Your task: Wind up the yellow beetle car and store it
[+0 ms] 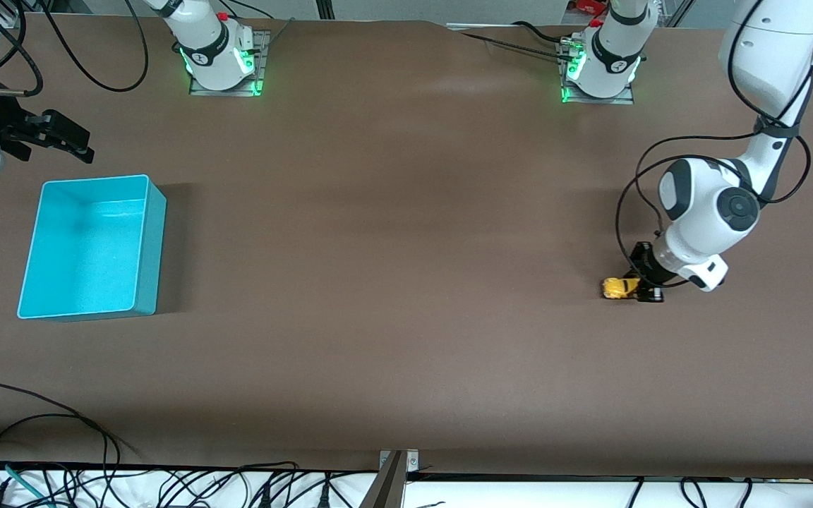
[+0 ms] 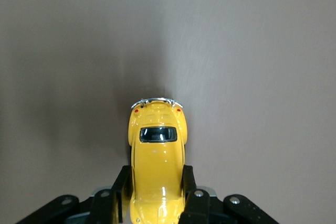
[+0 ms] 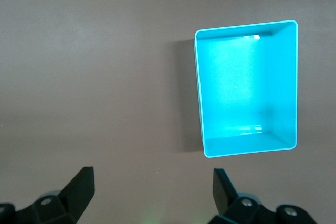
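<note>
Fingers of the left gripper pinch the glossy rounded car on the table's left-arm end, seen close only there, while the waiting right gripper hangs spread near the smooth teal bin.

– What do the arms look like?
– Glossy white rounded shells, black joint rings, looping black cables.
– And the bases?
– Grey metal plates, glowing green lights, red buttons.
</note>
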Tool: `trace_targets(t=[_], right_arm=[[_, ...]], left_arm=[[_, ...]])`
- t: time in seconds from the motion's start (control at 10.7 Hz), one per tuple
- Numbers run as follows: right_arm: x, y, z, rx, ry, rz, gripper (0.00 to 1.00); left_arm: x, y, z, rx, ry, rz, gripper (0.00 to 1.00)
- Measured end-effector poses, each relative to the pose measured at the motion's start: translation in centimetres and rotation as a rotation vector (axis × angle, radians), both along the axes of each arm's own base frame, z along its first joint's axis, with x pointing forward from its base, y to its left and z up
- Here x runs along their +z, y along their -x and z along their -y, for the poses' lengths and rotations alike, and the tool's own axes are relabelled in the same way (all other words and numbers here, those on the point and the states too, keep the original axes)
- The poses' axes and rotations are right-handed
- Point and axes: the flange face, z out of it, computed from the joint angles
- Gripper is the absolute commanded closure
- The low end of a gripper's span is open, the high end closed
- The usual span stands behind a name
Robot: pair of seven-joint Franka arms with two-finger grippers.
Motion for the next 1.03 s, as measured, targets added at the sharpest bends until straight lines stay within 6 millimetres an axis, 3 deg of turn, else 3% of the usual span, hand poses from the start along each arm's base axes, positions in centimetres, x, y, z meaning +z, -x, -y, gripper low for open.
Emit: trace_targets(t=[0.19,0.47,0.84,1.03], right_arm=[[0.0,0.0,0.0,0.0,0.0,0.0,0.0],[0.0,0.0,0.0,0.0,0.0,0.0,0.0],[0.0,0.0,0.1,-0.002,0.0,0.0,0.0],[0.0,0.0,0.2,-0.004,0.0,-0.001,0.0]], left_arm=[[-0.2,0.4,2.4,0.003,0.002,-0.026,1.0],[-1.1,0.7,1.9,0.011,-0.001,-0.048,1.0],[-2.2,0.3,-0.6,0.013,-0.031,-0.065,1.0],[-2.2,-0.2,-3.1,0.007,-0.045,-0.06,1.0]])
